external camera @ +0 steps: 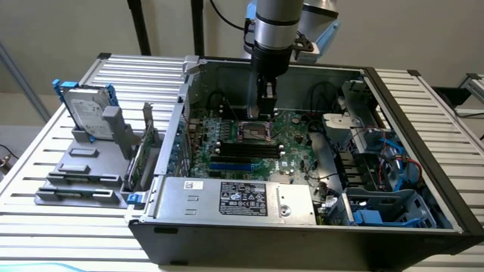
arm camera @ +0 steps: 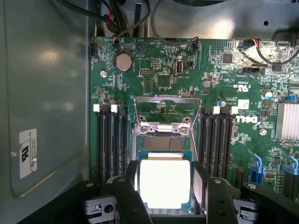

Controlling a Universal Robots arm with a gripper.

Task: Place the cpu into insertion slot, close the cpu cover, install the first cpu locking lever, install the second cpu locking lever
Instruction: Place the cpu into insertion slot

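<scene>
The cpu, a small flat square chip with a pale silver metal top, hangs just above the open socket and is not yet seated. The pincer has it by two opposite edges, its black fingers spread wide to span the chip.

The cpu cover, a thin silvery metal frame with a square window, stands raised at the socket's far edge. Long black memory slots flank the socket on both sides, just beside it.

In the exterior view the socket sits at 6 o'clock from the pincer, inside the open black computer case on the slatted metal counter.

The likeliest trouble is a crooked landing. If the chip arrives tilted or turned against the socket's keying, it could ride up on the rim or bend the contacts. A hold on thin edges alone could also let the chip slip or drop askew. The wide fingers could catch the raised cover or the slot walls on the way down. A knocked cover might fall onto the chip or the fingers.
</scene>
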